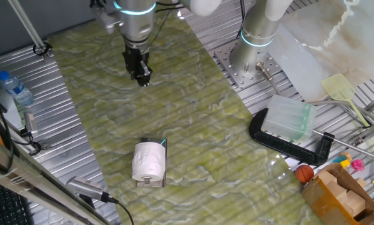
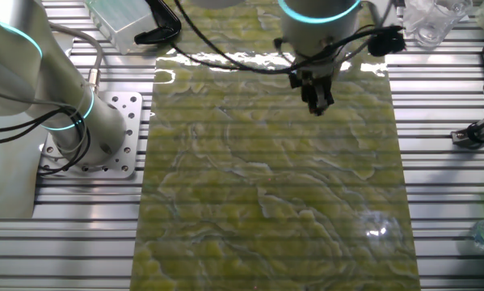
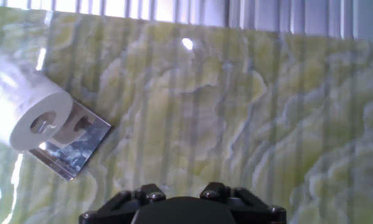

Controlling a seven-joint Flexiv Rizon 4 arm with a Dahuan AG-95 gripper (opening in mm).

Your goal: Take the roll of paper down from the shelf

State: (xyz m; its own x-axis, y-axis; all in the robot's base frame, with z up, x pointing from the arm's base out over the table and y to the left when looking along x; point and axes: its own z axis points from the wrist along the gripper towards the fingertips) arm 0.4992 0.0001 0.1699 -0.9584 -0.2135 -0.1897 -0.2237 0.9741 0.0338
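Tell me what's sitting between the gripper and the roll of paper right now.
Nothing. In one fixed view, only bare green marbled mat lies between the gripper and the roll of paper on its shelf.

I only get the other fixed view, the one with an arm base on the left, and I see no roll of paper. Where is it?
Observer: One fixed view shows the roll of paper on the green mat, well apart from the gripper.
Operator: Is it off the shelf?
Observer: No, it lies on the shiny shelf, with a bracket at its core end.
Operator: Anything beside it?
Observer: A grey cabled tool lies just off the mat, apart from the roll.
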